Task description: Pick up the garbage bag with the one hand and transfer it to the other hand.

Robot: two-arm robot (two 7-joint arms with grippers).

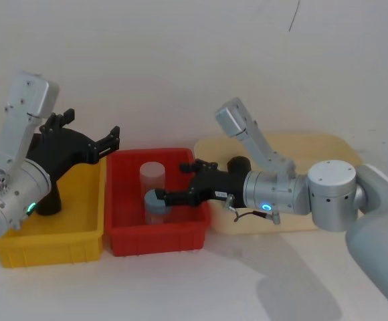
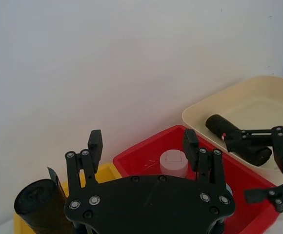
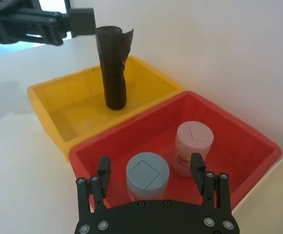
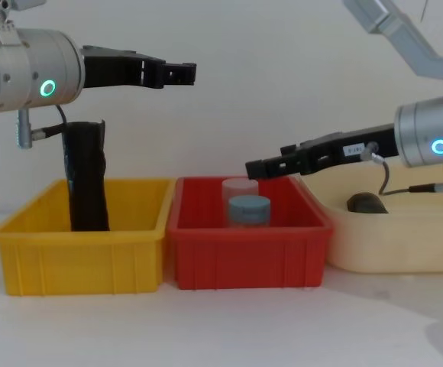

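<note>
Garbage bag (image 2: 236, 139): standing upright in the yellow bin, loose flap visible.
Handling: judged light, soft, crinkly, slippery; grip mid-body.
Left gripper (image 4: 172, 73): fingers apart, empty, above yellow bin (image 4: 76, 245).
Right gripper (image 4: 271, 164): fingers apart, empty, over red bin (image 4: 244, 248).

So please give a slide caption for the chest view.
Both claws, left and right, hover open above the bins.

Silver arms, green- and blue-lit rings, black long-fingered end effectors.
</note>
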